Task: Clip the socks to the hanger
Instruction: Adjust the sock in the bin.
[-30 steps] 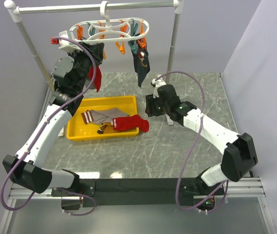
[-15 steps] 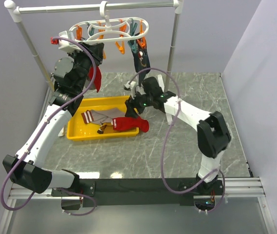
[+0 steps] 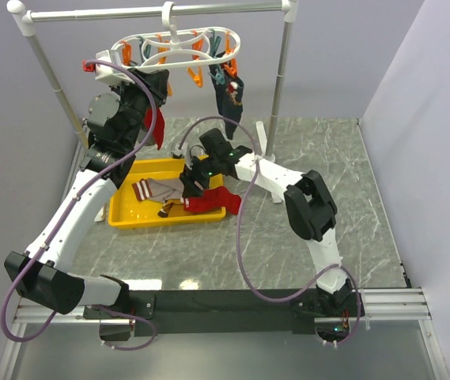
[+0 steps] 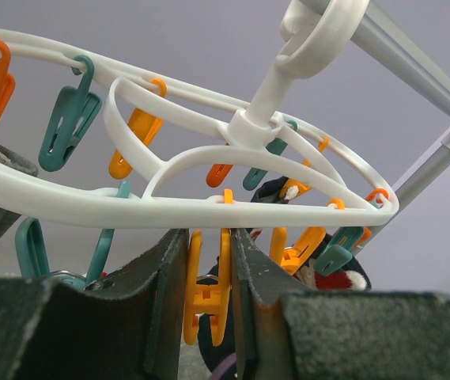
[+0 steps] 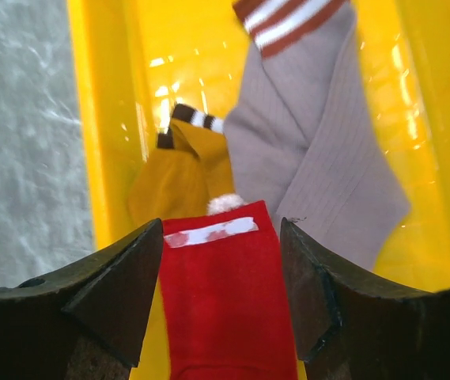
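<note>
The white oval hanger (image 3: 175,46) hangs from the rail with orange and teal pins; a dark sock (image 3: 228,103) dangles from it. My left gripper (image 4: 209,237) is raised under the hanger's ring (image 4: 169,210), shut on an orange clothespin (image 4: 207,289). A red sock (image 3: 159,127) hangs beside that wrist, its top hidden. My right gripper (image 5: 221,237) is open low over the tray, its fingers either side of a red sock's white-striped cuff (image 5: 225,301). A grey sock (image 5: 311,150) and a mustard sock (image 5: 181,174) lie just beyond it.
The yellow tray (image 3: 126,215) sits left of centre on the marble table. The white pole-and-rail stand (image 3: 153,12) spans the back, with its right post's foot (image 3: 268,146) on the table. Purple cables loop off both arms.
My right arm has swung left from beside the tray to over the socks in it, its jaws a little wider. The left arm and its grip on the pin have not moved.
</note>
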You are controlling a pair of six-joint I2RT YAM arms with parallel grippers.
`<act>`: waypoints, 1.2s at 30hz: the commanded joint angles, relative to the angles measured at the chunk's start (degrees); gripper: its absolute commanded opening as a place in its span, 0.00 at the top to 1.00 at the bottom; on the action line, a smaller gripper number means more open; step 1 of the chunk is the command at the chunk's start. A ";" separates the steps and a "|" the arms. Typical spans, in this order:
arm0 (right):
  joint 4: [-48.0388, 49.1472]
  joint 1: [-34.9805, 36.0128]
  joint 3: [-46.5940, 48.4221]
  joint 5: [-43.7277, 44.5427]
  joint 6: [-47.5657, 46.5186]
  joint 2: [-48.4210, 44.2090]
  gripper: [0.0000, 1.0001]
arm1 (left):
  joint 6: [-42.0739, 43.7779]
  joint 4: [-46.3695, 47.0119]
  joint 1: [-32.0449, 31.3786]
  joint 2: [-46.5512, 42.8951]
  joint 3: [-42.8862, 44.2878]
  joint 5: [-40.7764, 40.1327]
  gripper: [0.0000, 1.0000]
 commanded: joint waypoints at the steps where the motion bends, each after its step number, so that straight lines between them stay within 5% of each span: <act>1: -2.73 -0.65 4.75 -1.74 -2.63 2.58 0.32 | 1.06 1.37 -0.23 -1.28 -0.19 -0.25 0.82; 15: -12.75 -1.62 16.35 -5.87 -4.91 10.84 0.35 | 2.65 -0.30 -0.23 -1.37 1.04 0.10 0.82; 36: -14.60 -3.29 20.84 -5.96 1.67 16.29 0.31 | 3.35 -0.48 -0.23 0.30 2.44 0.72 0.82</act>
